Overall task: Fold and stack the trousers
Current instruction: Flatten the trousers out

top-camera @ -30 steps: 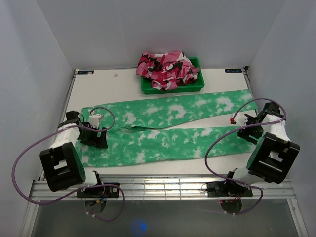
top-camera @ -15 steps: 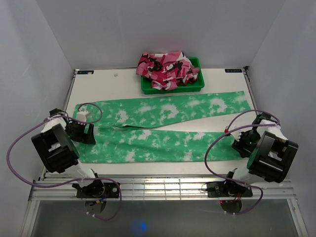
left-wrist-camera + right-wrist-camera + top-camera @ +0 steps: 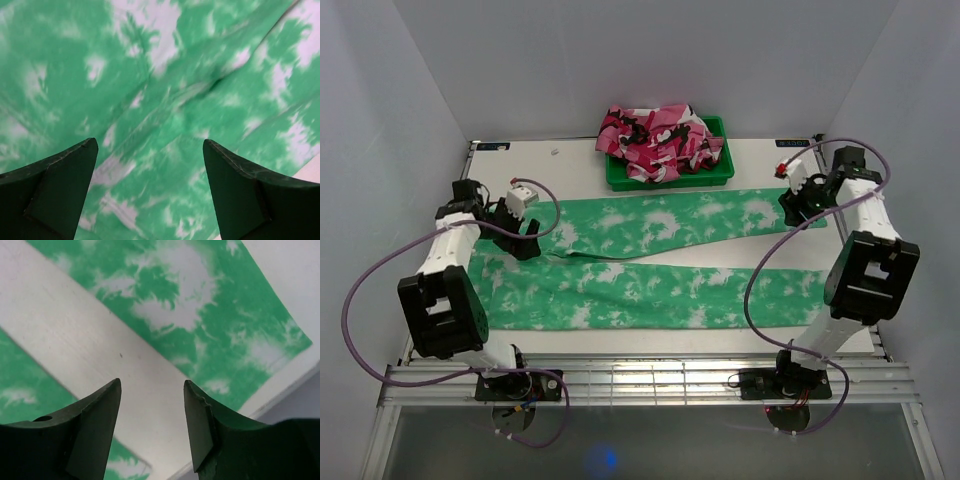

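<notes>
I saw the trousers (image 3: pixel 650 262) spread flat across the white table (image 3: pixel 570 165) between pale walls (image 3: pixel 620 60), with my left gripper (image 3: pixel 150 145) and right gripper (image 3: pixel 152 382) both released above them.

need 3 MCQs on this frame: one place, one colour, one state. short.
1. The right tool hangs by which part of the trousers?
A) waistband B) far leg's cuff end C) near leg's middle
2. The cloth in the bin is mostly:
A) pink B) blue C) yellow
3. The left tool is:
A) open, holding nothing B) shut on the trousers C) shut on the pink cloth

Answers:
1 B: the top view puts it at the far leg's right end.
2 A: pink patterned fabric fills the green bin.
3 A: the left wrist view shows it spread wide above the flat trousers.
</notes>
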You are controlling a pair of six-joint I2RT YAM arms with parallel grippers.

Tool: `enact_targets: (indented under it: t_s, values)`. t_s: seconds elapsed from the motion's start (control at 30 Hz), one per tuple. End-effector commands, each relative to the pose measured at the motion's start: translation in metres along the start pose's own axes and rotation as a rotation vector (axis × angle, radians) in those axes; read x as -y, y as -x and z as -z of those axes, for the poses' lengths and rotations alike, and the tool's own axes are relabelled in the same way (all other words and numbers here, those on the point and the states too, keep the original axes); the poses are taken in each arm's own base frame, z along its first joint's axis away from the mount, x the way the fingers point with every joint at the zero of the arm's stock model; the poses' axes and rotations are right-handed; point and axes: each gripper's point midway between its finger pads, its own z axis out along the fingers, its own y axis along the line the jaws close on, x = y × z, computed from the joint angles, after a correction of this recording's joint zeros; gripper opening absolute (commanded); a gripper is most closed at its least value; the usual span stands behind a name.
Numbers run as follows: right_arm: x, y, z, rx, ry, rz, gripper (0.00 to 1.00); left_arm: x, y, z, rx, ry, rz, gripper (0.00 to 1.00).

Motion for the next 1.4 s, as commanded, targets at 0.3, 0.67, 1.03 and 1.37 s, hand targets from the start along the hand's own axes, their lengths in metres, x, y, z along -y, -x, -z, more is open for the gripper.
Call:
enact_targets:
  t_s: [0.3,0.67,1.03,1.37]
  values:
    - [0.01,-0.002,-0.127,-0.101,0.016,-0.214,0.56,0.028,0.039,-0.071,0.017,-0.057,0.069,0.94]
    - [-0.083,-0.096,-0.093,-0.368,0.196,-0.114,0.36,0.04,-0.028,-0.091,-0.157,-0.083,0.037,0.87]
    - [-0.037,-0.017,-0.049,-0.16,0.127,-0.099,0.41,0.045,0.011,-0.061,-0.024,-0.065,-0.011,0.94]
    - [0.06,0.008,-0.036,-0.123,-0.002,0.008,0.97,-0.113,0.112,0.035,0.236,0.111,0.084,0.98]
